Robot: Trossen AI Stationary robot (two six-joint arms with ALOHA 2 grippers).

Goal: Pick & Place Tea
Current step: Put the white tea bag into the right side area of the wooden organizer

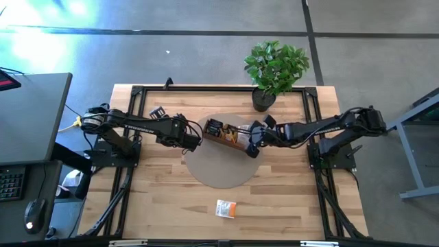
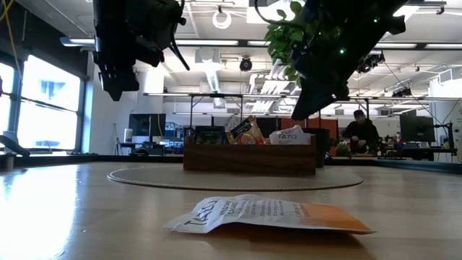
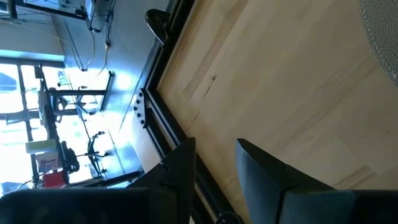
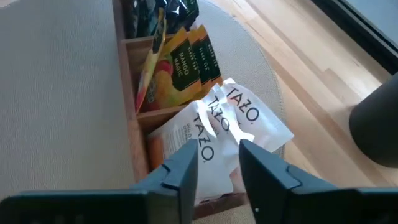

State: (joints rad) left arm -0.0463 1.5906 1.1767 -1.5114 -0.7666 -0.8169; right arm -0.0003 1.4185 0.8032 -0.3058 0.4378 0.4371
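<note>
Right pincer [image 4: 214, 163] hanging over tray's [image 4: 127, 121] end slot, fingers apart, dropping white Tazo sachets [image 4: 233, 127]; left pincer [image 3: 214, 165] idling, apart

White TAZO sachets [image 4: 217, 134] upright in tray end compartment, yellow-orange sachets [image 4: 177, 65] in mid, dark ones beyond, one white-orange sachet [image 1: 226, 208] flat on table.

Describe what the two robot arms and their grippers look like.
Both arms are black, slender and jointed, on black frame bases at the table's sides. The left arm has a yellow cable at its base. The right arm shows small green lights. Each gripper has two flat, dark, blocky fingers.
</note>
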